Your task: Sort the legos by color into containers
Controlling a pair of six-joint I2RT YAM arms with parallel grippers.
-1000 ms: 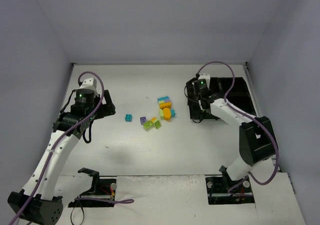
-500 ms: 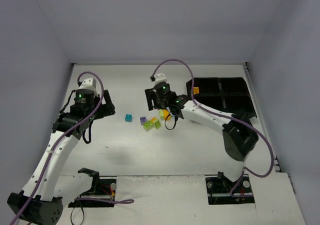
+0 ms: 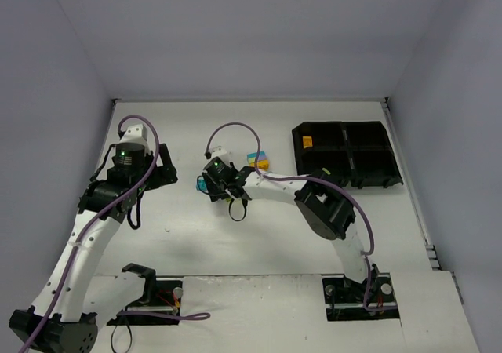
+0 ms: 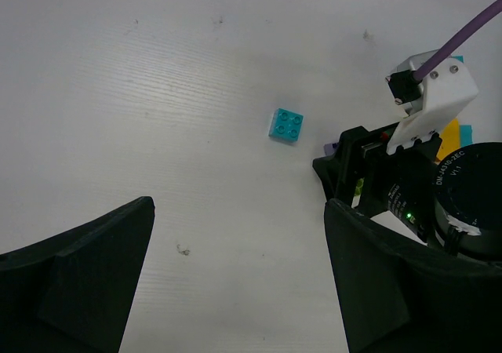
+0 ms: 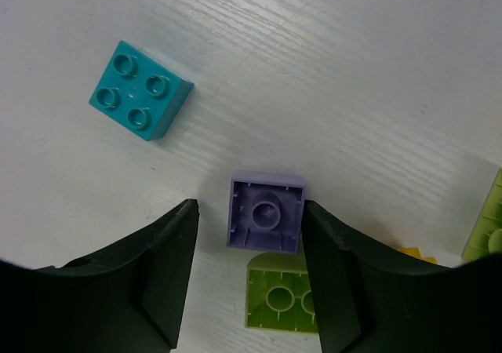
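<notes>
**Item:** purple lego (image 5: 265, 221), qty 1.

**Jaws:** right gripper (image 5: 249, 226) has jaws apart, one on each side of the brick, w/ a clear gap on the left only and the right jaw right up against it. No contact visible on the left in the wrist view.

**Lie:** flat on the tabletop (image 3: 235, 235), studs down, hollow underside up.

**Handling (est.):** hard moulded plastic, v. light and stiff, w/ smooth walls. It shouldn't deform, but it may squirt out or tip if pinched off-centre.

**Hold (rec.):** the two flat opp. side walls, about mid-height, w/ jaws square to them.

**Neighbours:**
- Yellow-green lego (image 5: 282, 302) sits touching it or as good as; can't tell which. Prob. a snag risk on lift.
- Cyan lego (image 5: 141, 89) lies to the left, apart.
- Further legos (image 3: 259, 161) are to the right, toward the tray.

**Other arm:** left gripper (image 4: 239, 208) has jaws wide apart w/ nothing between them. It hovers over bare tabletop, left of the cyan lego.

**Destination:** black tray (image 3: 369, 137) is at far right, well apart from the brick. One orange lego (image 3: 307, 141) sits in its far-left compartment. The other compartments are too dark to read.
</notes>
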